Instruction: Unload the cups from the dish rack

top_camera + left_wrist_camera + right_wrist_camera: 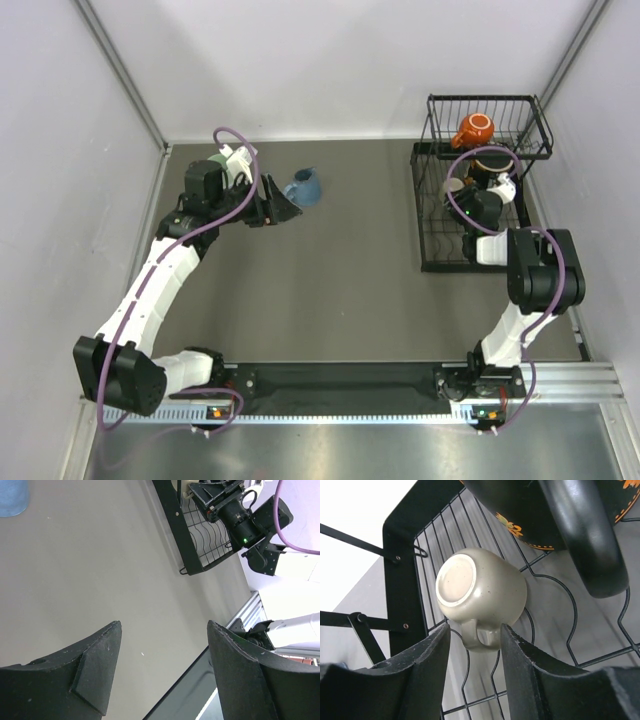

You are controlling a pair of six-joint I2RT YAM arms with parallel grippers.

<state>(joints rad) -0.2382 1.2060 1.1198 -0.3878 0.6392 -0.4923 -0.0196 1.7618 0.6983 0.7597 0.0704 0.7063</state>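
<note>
My left gripper (165, 627), matte black wedge fingers spread wide, hangs over the smooth grey tabletop (100, 570), with the blue mug (10, 497) standing beyond it. My right gripper (475, 630), part-spread and pinching nothing, straddles the loop handle of the speckled beige mug (485, 587), which lies on its side on the black wire dish rack (400, 580). Behind it sits the glossy black floral mug (545, 510), and farthest, in the raised basket, the rounded orange mug (473, 128).

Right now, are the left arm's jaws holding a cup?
No, on the left gripper the jaws stand apart, with only the table showing between them.
</note>
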